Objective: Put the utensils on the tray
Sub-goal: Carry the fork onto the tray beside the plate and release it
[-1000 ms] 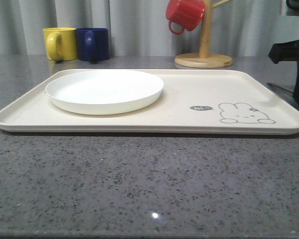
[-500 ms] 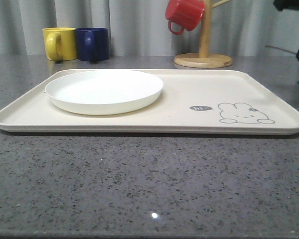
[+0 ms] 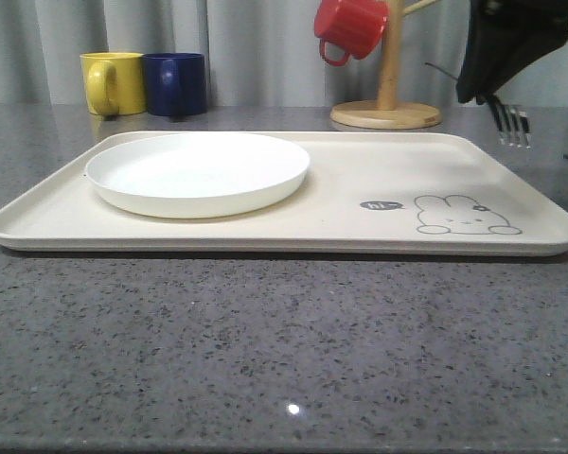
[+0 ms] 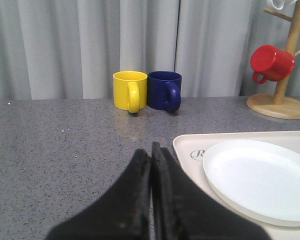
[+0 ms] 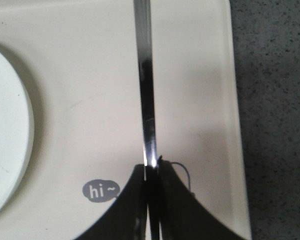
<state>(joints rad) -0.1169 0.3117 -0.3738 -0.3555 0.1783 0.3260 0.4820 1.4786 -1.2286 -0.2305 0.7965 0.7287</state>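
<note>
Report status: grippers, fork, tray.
Right gripper shut on fork, above tray. Left gripper shut, empty, beside tray. White plate on tray's left; rabbit end bare.

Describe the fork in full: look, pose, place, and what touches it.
The fork is slim, shiny silver metal. The front view shows its tines pointing down below the right gripper, in the air near the tray's far right corner. In the right wrist view its narrow, reflective handle runs straight out from the shut fingers, over the cream tray. It touches only the gripper.

Grey speckled counter [image 3: 265,350] under tray [image 3: 360,232], mugs [image 3: 147,83]
</note>
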